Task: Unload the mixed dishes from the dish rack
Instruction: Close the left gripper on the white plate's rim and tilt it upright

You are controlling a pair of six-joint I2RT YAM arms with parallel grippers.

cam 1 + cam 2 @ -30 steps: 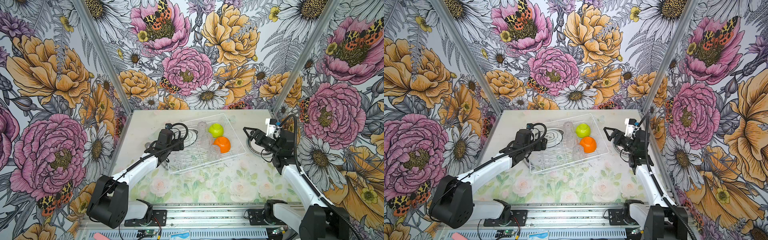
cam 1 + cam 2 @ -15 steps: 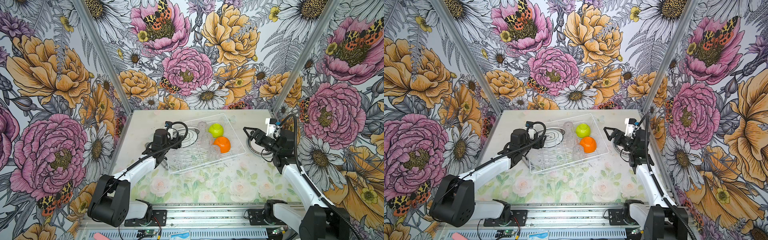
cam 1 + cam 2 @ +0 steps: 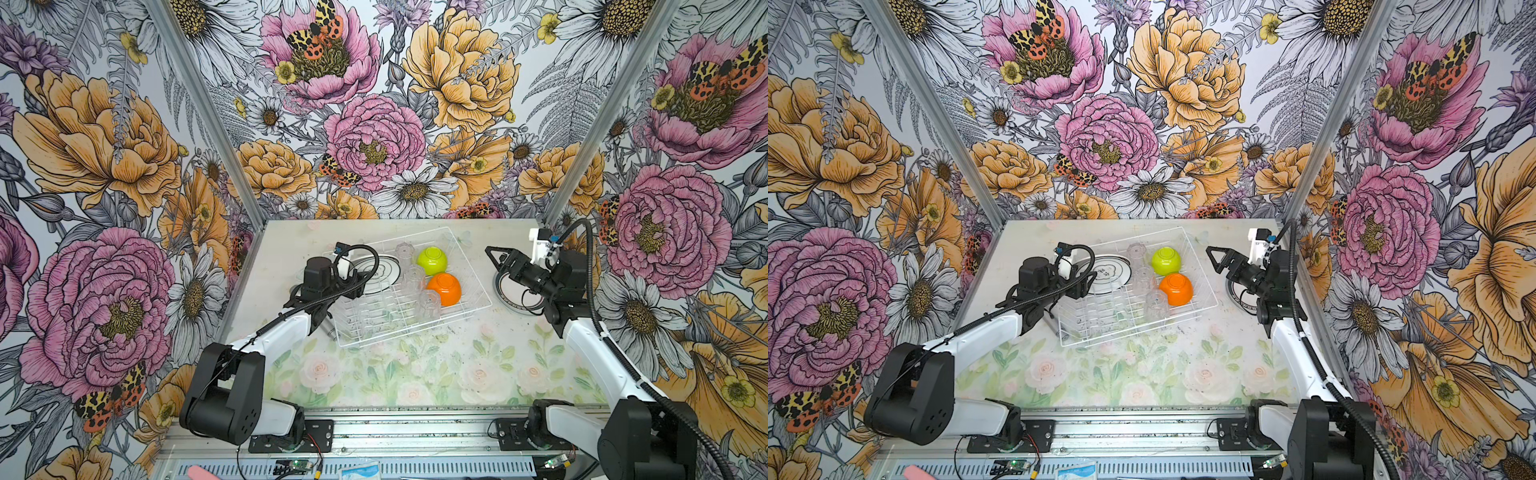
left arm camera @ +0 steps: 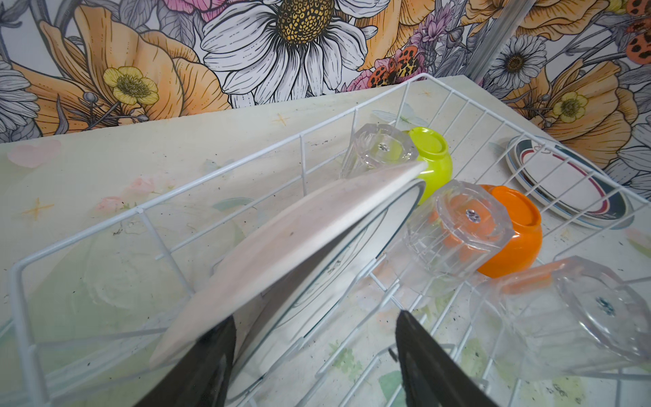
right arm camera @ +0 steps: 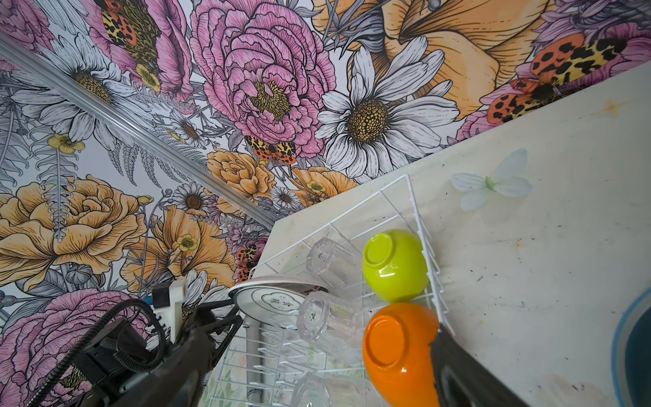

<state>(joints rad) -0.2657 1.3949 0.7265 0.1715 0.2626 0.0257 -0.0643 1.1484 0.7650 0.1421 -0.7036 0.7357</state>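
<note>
The left end effector (image 4: pixel 315 317) is released. Its two dark fingers are spread to either side of the lower rims of a round white plate seen from its plain back (image 4: pixel 299 229) and a round white plate with thin dark rings (image 4: pixel 352 267), which lean together, tilted, in the left end of the large white wire dish rack (image 3: pixel 415 328) on the table. Upside down in the same rack are a lime-green bowl (image 3: pixel 432 260), an orange bowl (image 3: pixel 444 288) and three clear plastic tumblers (image 3: pixel 413 274). The right end effector (image 3: pixel 496 259) hangs wide apart and empty near the rack's right end, by a round white plate with a dark striped rim (image 4: pixel 563 185) lying flat on the table.

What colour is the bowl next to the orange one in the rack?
The bowl is lime green; the right wrist view shows it best.
</note>
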